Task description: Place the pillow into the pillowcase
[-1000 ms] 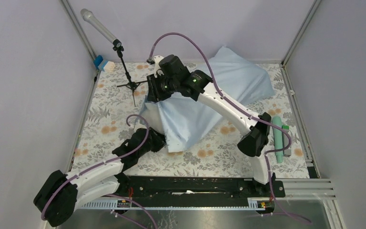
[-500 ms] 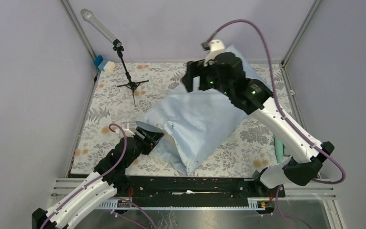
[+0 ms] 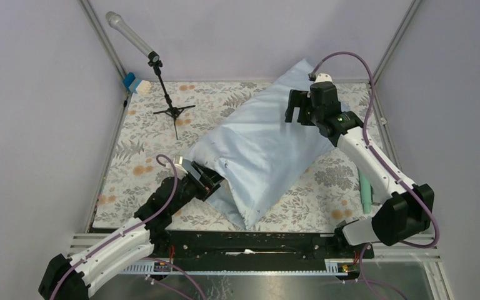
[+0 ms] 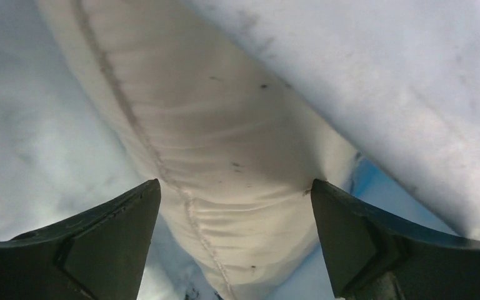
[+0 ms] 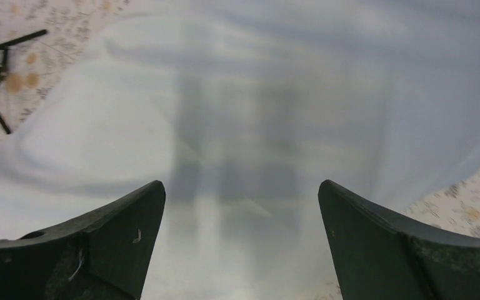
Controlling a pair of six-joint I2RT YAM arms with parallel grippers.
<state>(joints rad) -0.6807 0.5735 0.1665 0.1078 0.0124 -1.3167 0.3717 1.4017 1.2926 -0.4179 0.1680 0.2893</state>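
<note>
Final tucking, I judge: the plump cream fabric pillow [image 4: 225, 181] lies nearly all inside the wrinkled light-blue cloth pillowcase [image 3: 269, 147], left gripper [image 3: 202, 180] gaping at its mouth, right gripper [image 3: 295, 107] gaping above, so next the hem wants pinching and drawing over.

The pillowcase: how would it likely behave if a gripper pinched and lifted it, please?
Probably floppy: the pillowcase lies wrinkled, so a pinch would likely lift only a fold. With the plump cream pillow bulging at its mouth, the bundle would likely sag and drag rather than lift stiffly.
</note>
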